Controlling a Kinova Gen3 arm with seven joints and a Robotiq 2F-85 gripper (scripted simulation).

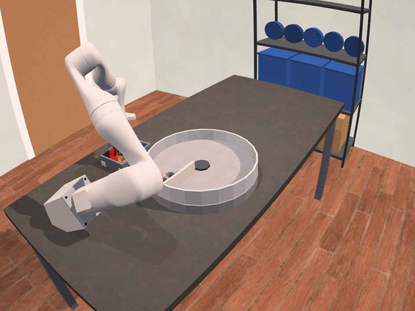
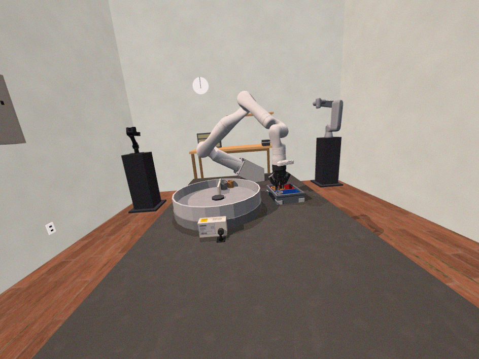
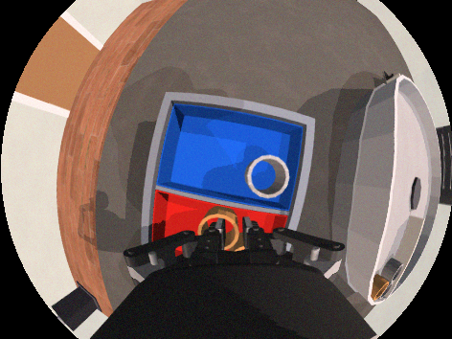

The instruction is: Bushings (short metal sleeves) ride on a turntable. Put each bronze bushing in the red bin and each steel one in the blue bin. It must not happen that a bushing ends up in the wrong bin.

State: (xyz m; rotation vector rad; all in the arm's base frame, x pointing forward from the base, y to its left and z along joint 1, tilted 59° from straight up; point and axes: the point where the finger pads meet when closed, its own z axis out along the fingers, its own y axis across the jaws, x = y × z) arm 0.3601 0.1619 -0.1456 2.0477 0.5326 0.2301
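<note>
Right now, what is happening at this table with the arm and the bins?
The gripper is over the red bin, its fingers starting to part around a bronze bushing there. A steel bushing lies in the blue bin. One bronze and one steel bushing wait on the turntable.
</note>
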